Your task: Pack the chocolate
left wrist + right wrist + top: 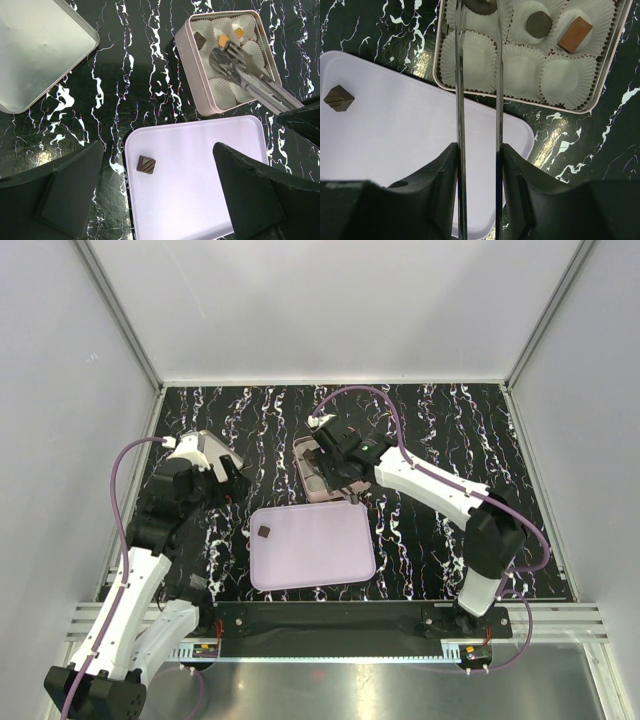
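Bright, even light is coming from above. The glossy marbled tabletop [555, 142] is throwing yellowish glare just right of the tongs [459, 100]. The right gripper [479, 155] is looking dark and slightly blurred; the tray [200, 165] is glowing pale.

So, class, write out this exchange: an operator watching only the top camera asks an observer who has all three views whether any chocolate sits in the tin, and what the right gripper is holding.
Operator: The right gripper covers most of the tin. Is any chocolate inside?
Observer: Yes. The left wrist view shows a dark piece and two orange ones in the paper cups at one end.
Operator: What is that gripper holding?
Observer: Metal tongs. The right wrist view shows both arms pinched between its fingers, with the tips reaching over the cups.
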